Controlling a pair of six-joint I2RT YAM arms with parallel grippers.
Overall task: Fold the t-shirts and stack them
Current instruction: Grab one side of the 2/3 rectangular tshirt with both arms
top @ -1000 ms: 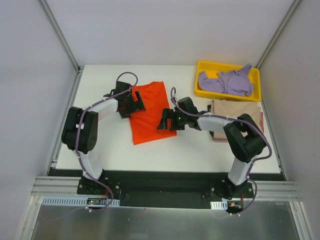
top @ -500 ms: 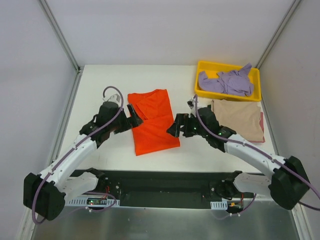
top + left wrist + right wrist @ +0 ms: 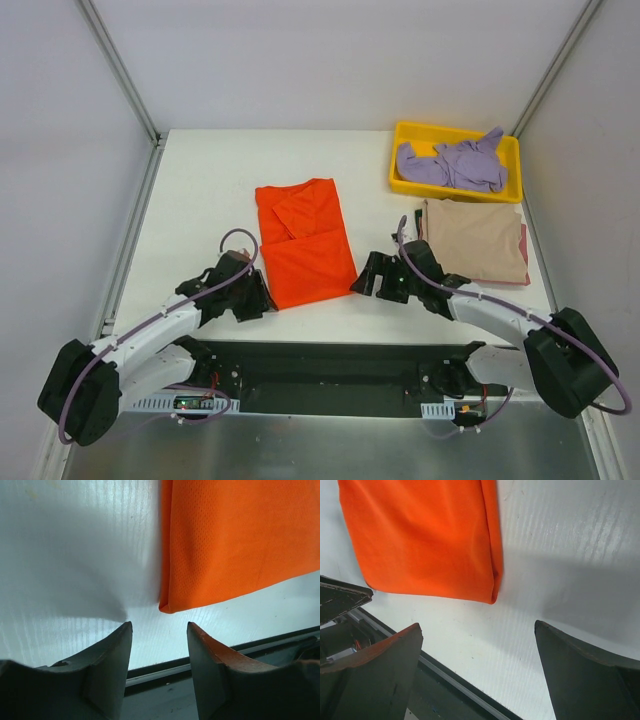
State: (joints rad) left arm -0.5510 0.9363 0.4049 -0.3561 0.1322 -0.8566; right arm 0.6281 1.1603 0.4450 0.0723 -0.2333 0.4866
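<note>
Now that I've dropped back to the orange-red t-shirt (image 3: 300, 245) near corners, left gripper (image 3: 159, 630) narrowing but empty, right gripper (image 3: 477, 630) gaping, probably pre-grasp for next fold

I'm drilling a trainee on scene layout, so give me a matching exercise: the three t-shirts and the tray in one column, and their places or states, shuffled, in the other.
Things:
1. bright orange-red cloth t-shirt
2. lavender-purple cloth t-shirt
3. tan-beige cloth t-shirt
4. yellow plastic tray

Places or states:
A. crumpled inside the tray
B. at the far right corner of the white table
C. folded, mid-table
D. folded flat, just on the near side of the tray

Pairs: 1-C, 2-A, 3-D, 4-B
</note>
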